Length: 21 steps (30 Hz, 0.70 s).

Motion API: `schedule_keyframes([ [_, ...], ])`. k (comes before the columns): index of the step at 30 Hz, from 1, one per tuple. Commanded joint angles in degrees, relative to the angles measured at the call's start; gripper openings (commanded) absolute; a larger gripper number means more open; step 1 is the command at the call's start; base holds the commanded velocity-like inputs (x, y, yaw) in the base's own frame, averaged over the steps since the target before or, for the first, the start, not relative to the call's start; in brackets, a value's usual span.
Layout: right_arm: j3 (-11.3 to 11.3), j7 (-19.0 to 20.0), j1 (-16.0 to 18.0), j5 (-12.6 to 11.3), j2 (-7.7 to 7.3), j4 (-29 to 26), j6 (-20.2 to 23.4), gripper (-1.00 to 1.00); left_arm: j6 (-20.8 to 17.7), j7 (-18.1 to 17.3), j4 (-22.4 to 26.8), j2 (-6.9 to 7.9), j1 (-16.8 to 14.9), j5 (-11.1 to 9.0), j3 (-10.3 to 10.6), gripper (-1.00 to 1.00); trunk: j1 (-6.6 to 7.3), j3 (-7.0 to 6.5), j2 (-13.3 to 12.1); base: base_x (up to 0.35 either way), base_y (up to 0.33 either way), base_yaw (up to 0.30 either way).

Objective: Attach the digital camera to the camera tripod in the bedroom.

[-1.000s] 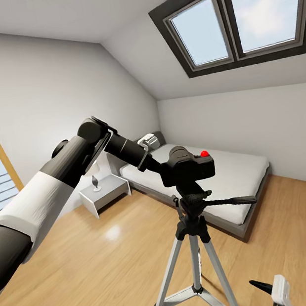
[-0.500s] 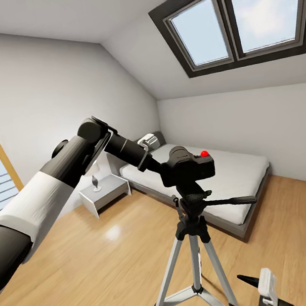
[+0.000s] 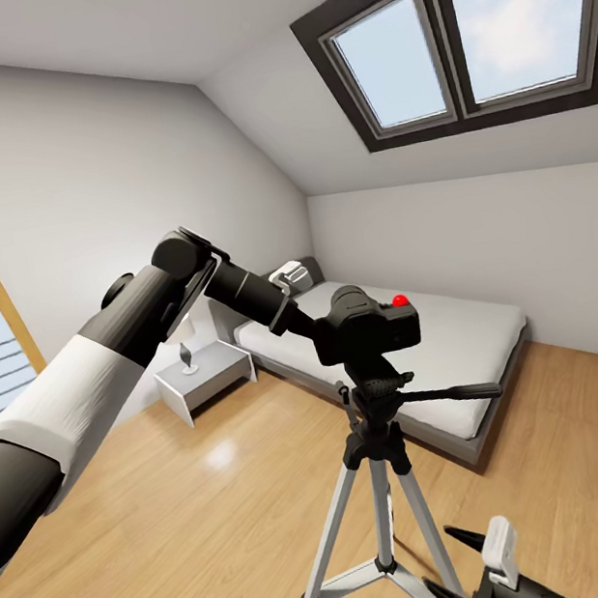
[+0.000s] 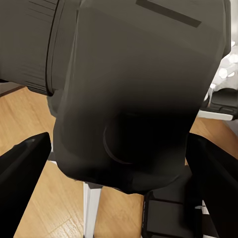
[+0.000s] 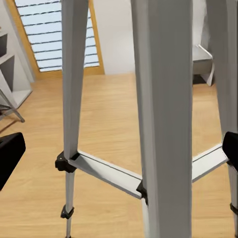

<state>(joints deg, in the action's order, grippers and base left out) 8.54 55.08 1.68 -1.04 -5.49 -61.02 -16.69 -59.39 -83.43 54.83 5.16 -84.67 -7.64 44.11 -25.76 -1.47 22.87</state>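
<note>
Nearest the robot, low beside the tripod's (image 3: 380,510) feet, the right gripper (image 3: 479,557) has slid closer to the legs over the last second; its fingers are spread and hold nothing. Up at the tripod's head, the camera (image 3: 367,324) sits on the mount exactly as before, the left gripper (image 4: 119,163) reaching it from the side with its fingers flanking the body; whether they press it cannot be told. Behind the tripod lies the bed (image 3: 427,355). Seemingly the camera is seated, and the right arm may be coming to steady the tripod.
</note>
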Motion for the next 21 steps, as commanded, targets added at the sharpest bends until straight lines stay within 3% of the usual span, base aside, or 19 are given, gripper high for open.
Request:
schedule_keyframes([
  [1, -0.6, -1.1, 0.0, -0.1, 0.21, -0.1, 0.0, 1.0, -0.6, 0.0, 0.0, 0.04, -0.1, -0.4, 0.2, -1.0, -0.02, 0.03, 0.0, 0.0, 0.0, 0.0],
  [5, -2.8, -5.5, 0.2, -0.1, 0.56, -0.8, 1.2, 1.0, -0.6, 0.0, 0.0, 0.05, -0.1, -0.4, 0.2, -1.0, -0.02, 0.03, 0.0, 0.0, 0.0, 0.0],
  [9, -3.5, -8.9, 0.4, -0.1, 0.63, -1.1, 1.5, 1.0, -0.6, 0.0, 0.0, 0.03, -0.1, -0.4, 0.2, -1.0, -0.02, 0.03, 0.0, 0.0, 0.0, 0.0],
  [21, -3.7, -13.0, 0.8, -0.1, 1.31, -1.2, 1.5, 1.0, -0.6, 0.0, 0.0, 0.03, -0.1, -0.4, 0.2, -1.0, -0.02, 0.03, 0.0, 0.0, 0.0, 0.0],
])
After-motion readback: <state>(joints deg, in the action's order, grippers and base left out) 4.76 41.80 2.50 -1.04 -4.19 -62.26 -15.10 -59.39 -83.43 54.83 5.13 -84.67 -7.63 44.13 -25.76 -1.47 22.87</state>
